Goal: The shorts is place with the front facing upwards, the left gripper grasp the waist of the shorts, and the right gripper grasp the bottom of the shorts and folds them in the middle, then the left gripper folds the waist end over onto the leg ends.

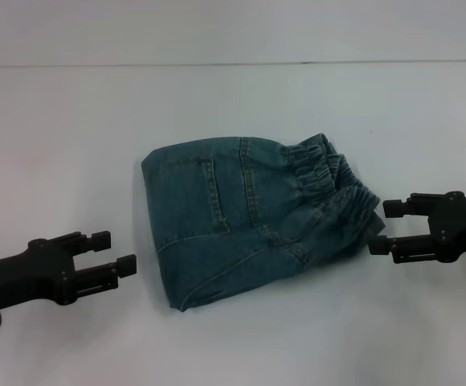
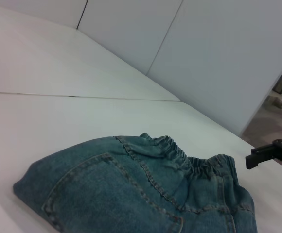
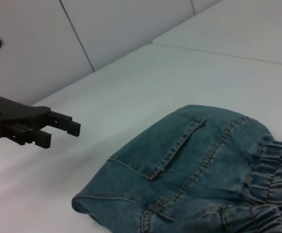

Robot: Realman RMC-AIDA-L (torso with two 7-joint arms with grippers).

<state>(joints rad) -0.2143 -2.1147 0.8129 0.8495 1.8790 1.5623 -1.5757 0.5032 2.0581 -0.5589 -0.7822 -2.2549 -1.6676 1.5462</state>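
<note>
I see the denim shorts [image 1: 253, 217] lying folded mid-bench [image 1: 72, 129], elastic waist toward my right. My left pincer [image 1: 114, 252] hovers apart from the folded edge, jaws spread, empty. My right pincer [image 1: 383, 228] sits just beside the waistband, also spread, gripping nothing.

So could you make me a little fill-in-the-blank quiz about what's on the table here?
1. The denim shorts lie ____ in a bundle on the white table.
2. The elastic waistband points toward the ____ gripper.
3. The left gripper has its fingers ____ and holds nothing.
4. Neither gripper is ____ the shorts.

Missing words: folded; right; open; touching
</note>
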